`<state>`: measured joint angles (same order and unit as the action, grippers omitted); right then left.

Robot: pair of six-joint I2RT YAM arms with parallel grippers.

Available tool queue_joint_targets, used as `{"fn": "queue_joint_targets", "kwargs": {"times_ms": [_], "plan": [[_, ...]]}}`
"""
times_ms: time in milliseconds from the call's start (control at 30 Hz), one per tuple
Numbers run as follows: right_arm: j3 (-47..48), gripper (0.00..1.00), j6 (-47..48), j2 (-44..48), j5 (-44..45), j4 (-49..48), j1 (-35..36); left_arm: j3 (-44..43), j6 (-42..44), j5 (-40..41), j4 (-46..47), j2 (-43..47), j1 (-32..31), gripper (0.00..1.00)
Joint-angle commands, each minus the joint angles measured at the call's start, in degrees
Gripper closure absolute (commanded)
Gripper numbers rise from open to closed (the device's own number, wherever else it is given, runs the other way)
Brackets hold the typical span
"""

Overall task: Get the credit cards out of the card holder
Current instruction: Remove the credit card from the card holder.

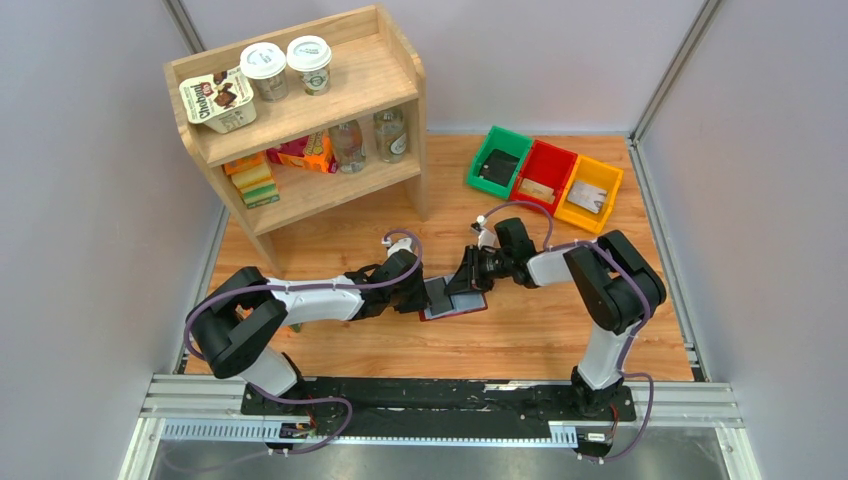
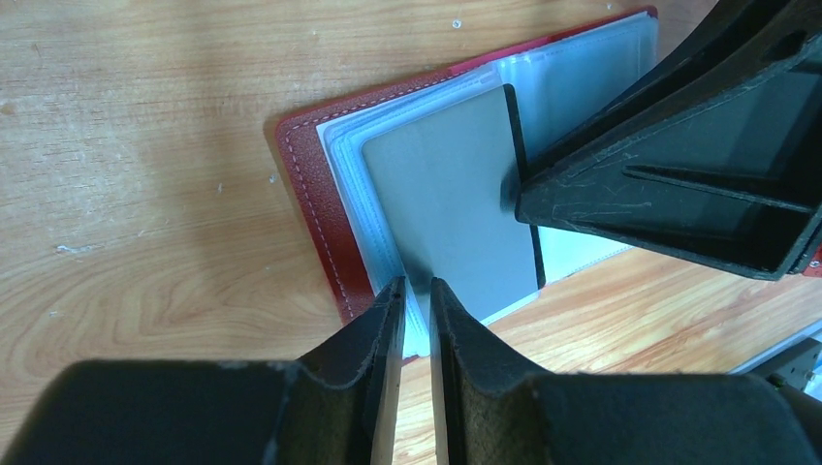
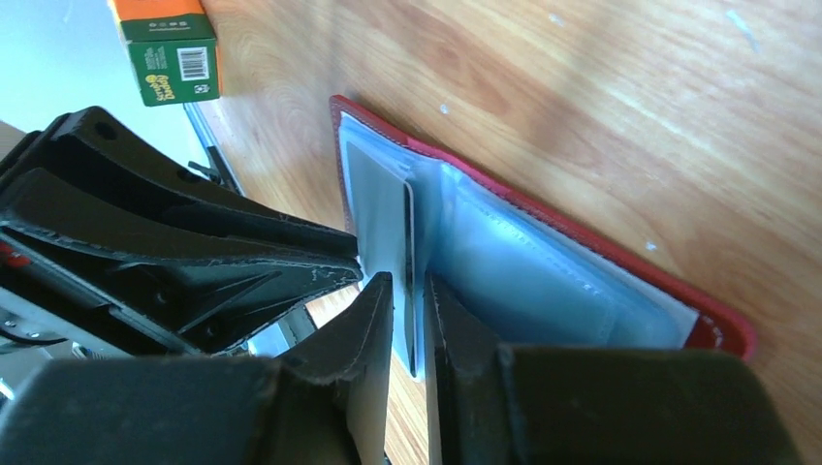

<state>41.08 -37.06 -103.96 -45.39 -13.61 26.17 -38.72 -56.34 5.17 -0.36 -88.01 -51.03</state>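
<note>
On the open card holder (image 2: 305,184), the left gripper (image 2: 417,291) at 9 o'clock pinches a clear sleeve (image 2: 380,242), and the right gripper (image 3: 408,291) at 1 o'clock is part open around the grey card's edge.

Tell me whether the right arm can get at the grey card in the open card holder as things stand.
Probably yes. The right gripper is at the grey card, jaws either side of its edge, with nothing between. The left gripper sits at another edge of the card holder and does not block it.

Open card holder (image 1: 450,305) on table (image 1: 520,340); left fingers (image 1: 418,296) and right fingers (image 1: 466,278) at it
</note>
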Motion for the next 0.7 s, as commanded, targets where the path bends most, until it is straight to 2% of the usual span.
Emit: {"fn": "queue_joint_targets", "kwargs": {"times_ms": [0, 200, 667], "plan": [[-0.56, 0.81, -1.79, 0.60, -4.62, -6.86, 0.11, 2.07, 0.44, 1.07, -6.05, -0.50, -0.39, 0.76], [-2.41, 0.84, -4.60, 2.10, -9.01, -13.90, 0.19, 1.98, 0.61, 1.68, -6.50, -0.24, -0.39, 0.76], [0.84, 0.78, -4.78, -3.52, -8.23, -12.41, 3.71, 1.45, 1.49, 2.30, -6.85, 0.20, -0.39, 0.76]]}}
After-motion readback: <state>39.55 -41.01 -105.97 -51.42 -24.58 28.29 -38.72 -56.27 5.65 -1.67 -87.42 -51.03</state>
